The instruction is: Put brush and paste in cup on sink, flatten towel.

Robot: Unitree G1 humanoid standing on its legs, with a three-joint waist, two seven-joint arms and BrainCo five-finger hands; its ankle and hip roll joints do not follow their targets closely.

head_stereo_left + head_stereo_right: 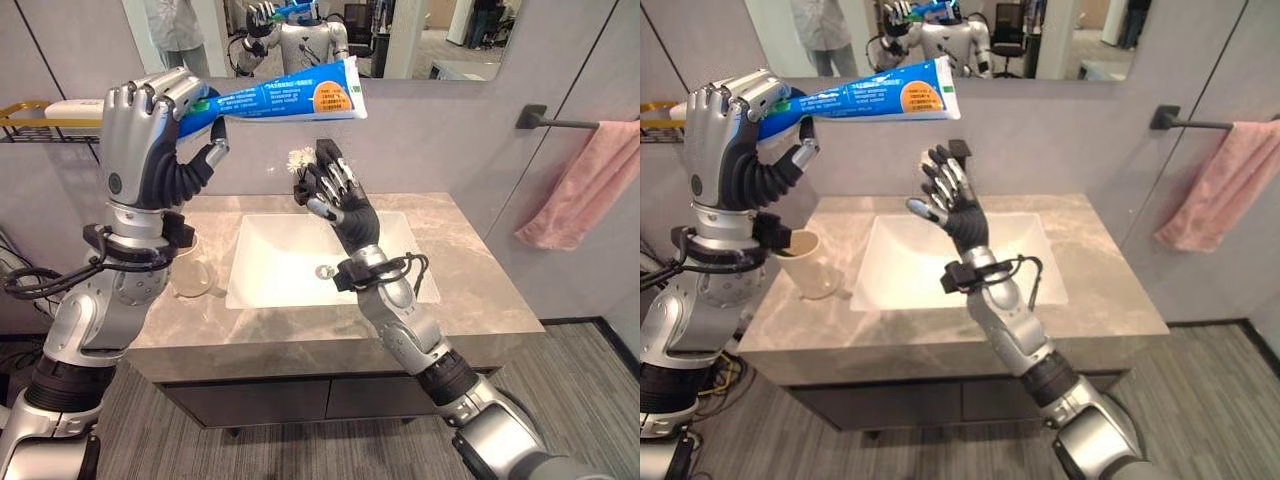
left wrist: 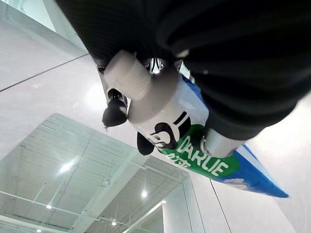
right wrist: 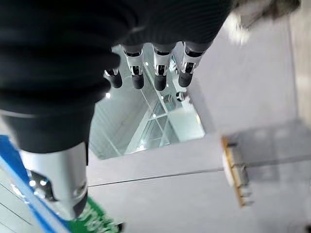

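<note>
One blue toothpaste tube clamped in left robot hand, right robot hand spread open above sink, cup beside.

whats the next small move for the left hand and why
Probably keep the left hand up for the right hand to take the paste. It is shut on the paste, held high and level, and the cup stands on the counter right below. The right hand is open, holding nothing.

Print appears on one item: the toothpaste tube, held in the left hand.
- Blue body: a few lines of small white lettering along its length, too small to read.
- Orange round badge: small print, illegible.
- Green band near the cap: large white capital lettering, a brand name.
</note>
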